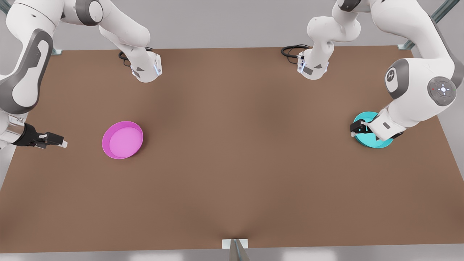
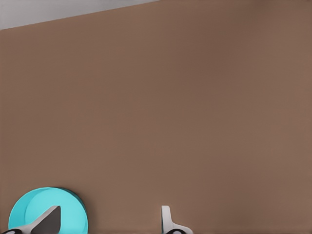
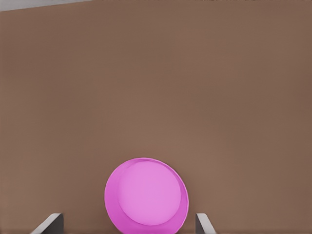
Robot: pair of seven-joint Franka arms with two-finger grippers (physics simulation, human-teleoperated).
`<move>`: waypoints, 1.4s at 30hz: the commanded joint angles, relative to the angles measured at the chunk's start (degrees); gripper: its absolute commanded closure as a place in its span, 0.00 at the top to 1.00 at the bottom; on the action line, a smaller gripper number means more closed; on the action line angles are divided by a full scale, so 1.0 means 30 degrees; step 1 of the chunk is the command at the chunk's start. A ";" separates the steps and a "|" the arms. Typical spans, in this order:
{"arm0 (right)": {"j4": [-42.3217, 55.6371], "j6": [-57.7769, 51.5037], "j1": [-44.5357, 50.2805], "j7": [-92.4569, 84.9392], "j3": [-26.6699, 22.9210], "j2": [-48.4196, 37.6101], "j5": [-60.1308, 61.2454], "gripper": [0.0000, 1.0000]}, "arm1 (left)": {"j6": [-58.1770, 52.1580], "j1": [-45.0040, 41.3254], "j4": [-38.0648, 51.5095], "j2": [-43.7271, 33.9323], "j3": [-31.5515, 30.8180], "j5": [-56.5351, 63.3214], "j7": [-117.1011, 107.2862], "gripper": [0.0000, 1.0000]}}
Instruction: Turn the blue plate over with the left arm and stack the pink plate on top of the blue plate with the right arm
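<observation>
On a brown table (image 1: 232, 163), the left gripper (image 1: 354, 129), fingers apart, sits at the blue plate (image 1: 375, 143) near one side edge. The right gripper (image 1: 62, 142), also spread, waits beside the pink plate (image 1: 122, 140) opposite. The flip seems about to begin; next, close on the blue rim.

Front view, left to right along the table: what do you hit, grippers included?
Right gripper, open, waiting → pink plate → left gripper, open, at the blue plate's rim → blue plate.
</observation>
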 commanded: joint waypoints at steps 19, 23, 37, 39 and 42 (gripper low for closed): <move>-0.0117 -0.0207 -0.0002 -0.0029 0.0030 -0.0032 0.0000 1.00 | 0.3863 0.5782 -0.8437 -0.0654 0.4423 -0.4486 0.8444 1.00; -0.0088 -0.0208 0.0027 -0.0029 0.0059 -0.0032 0.0000 1.00 | 0.5095 0.7248 -0.8613 0.1720 0.4453 -0.5894 0.9822 0.99; -0.0088 -0.0383 0.0027 -0.0029 0.0088 -0.0061 0.0000 1.00 | 0.5095 1.1614 -0.4043 1.0304 0.5947 -1.1870 1.7498 0.78; -0.0058 -0.0383 0.0027 -0.0029 0.0088 -0.0061 0.0000 1.00 | 0.5095 1.1614 -0.4043 1.0363 0.5976 -1.1900 1.7469 0.64; -0.0058 -0.0383 0.0027 -0.0029 0.0088 -0.0061 0.0000 1.00 | 0.4831 1.1614 -0.4043 1.0568 0.5976 -1.1812 1.7440 0.56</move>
